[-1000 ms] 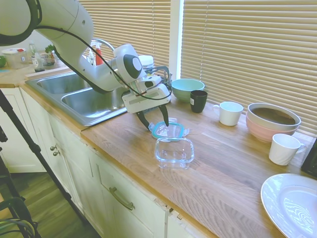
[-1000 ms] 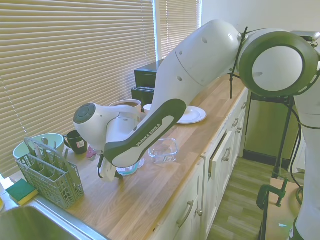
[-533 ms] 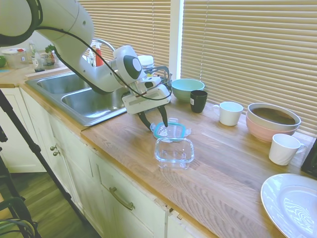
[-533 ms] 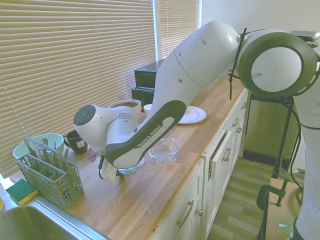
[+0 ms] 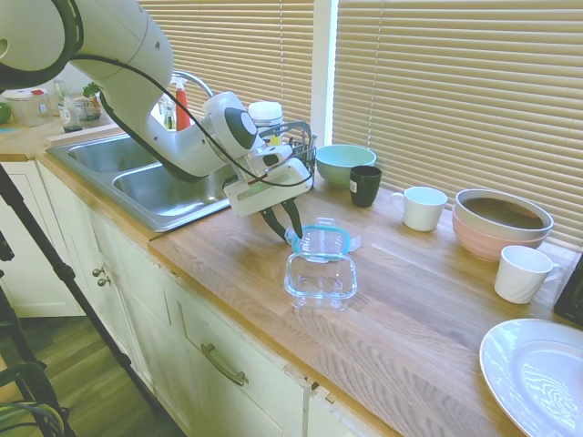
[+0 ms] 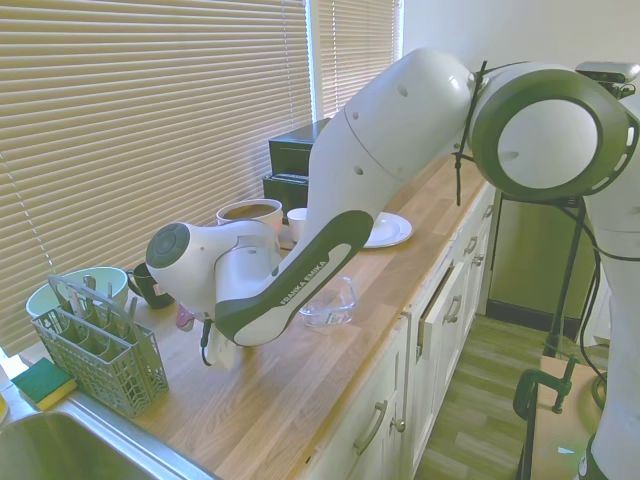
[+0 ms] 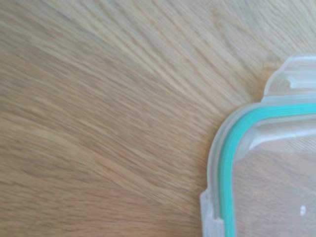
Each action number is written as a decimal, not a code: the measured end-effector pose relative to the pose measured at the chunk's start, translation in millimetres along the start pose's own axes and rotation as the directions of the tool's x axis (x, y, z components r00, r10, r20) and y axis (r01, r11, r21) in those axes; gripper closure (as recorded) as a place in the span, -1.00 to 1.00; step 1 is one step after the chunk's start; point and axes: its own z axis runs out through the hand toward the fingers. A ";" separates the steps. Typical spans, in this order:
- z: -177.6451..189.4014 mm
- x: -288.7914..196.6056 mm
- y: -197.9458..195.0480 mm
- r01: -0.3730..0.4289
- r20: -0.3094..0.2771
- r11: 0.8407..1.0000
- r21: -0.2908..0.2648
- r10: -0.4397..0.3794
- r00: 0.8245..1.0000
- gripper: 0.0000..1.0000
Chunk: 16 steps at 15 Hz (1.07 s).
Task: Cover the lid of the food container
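Teal-rimmed lid (image 5: 323, 242), with the half-open pincer at its left edge, lies just behind the container (image 5: 320, 278), mid-frame.

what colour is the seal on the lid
Teal, running round the clear lid just inside its edge; the wrist view shows it best.

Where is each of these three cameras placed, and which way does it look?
First exterior view: out from the counter's front, facing the blinds; arm enters from the picture's left, gripper at the lid beside the food container.
Second exterior view: near the sink end, looking along the counter; the arm fills it.
Wrist view: on the wrist, looking down; no robot body shows.
Shared: the lid.
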 end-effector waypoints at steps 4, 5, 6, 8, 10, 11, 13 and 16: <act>4.2 -5.7 -6.6 0.005 -0.045 0.999 -0.042 -0.007 0.999 1.00; 4.5 -6.6 -7.5 0.005 -0.056 0.999 -0.051 -0.007 0.998 1.00; 5.1 -7.7 -8.5 0.003 -0.065 0.998 -0.058 -0.006 0.998 1.00; 4.9 -9.1 -9.9 -0.007 -0.071 0.998 -0.062 0.003 0.997 1.00; 3.6 -9.7 -11.1 -0.017 -0.073 0.998 -0.059 0.013 0.997 1.00; 1.3 -10.6 -12.9 -0.019 -0.074 0.998 -0.055 0.015 0.997 1.00; -8.1 -12.7 -17.9 -0.028 -0.075 0.999 -0.036 0.025 0.997 1.00; -30.7 -8.5 -14.6 -0.059 -0.077 0.998 0.000 0.059 0.995 1.00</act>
